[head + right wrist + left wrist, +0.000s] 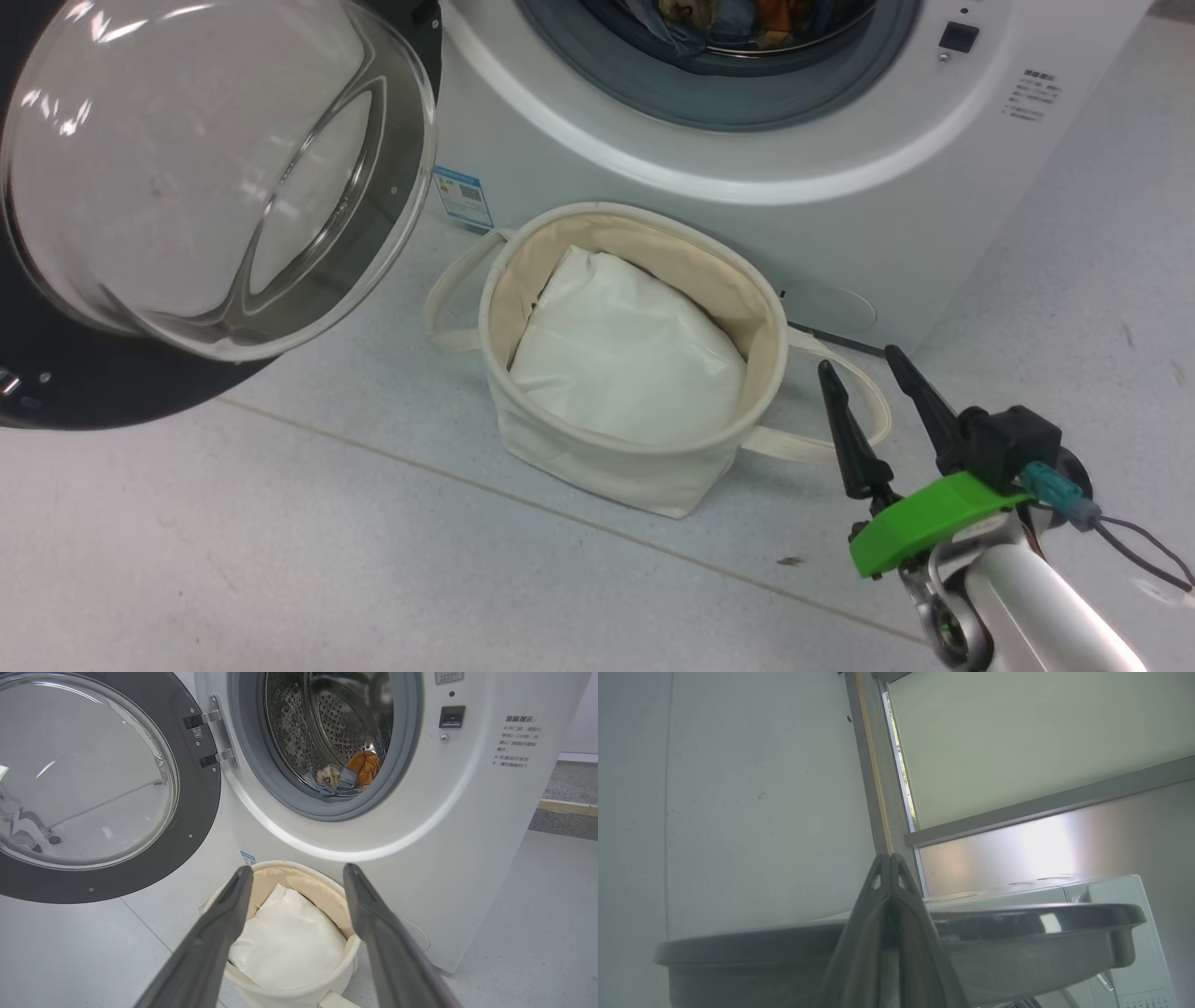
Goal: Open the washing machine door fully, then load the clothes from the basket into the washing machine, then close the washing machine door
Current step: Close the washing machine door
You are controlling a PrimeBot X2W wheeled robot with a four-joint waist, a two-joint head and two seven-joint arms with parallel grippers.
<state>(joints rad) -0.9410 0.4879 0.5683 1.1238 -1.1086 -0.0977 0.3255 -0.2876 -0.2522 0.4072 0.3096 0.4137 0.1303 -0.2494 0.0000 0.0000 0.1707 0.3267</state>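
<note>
Door (187, 187) stands wide open, left of the machine (653, 149). Clothes (348, 772) lie in the drum (336, 723), near its front lip. Basket (597, 457) sits on the floor (280, 541) before the machine, holding a white cloth (625, 364). Right claw (859, 358) is spread wide and empty, just right of the basket. Left claw (889, 858) is pinched tight with nothing in it, near the door's edge.

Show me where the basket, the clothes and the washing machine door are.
the basket (607, 471), head view, on its front canvas wall.
the clothes (363, 765), right wrist view, on the orange patch.
the washing machine door (198, 807), right wrist view, on its dark rim.
</note>
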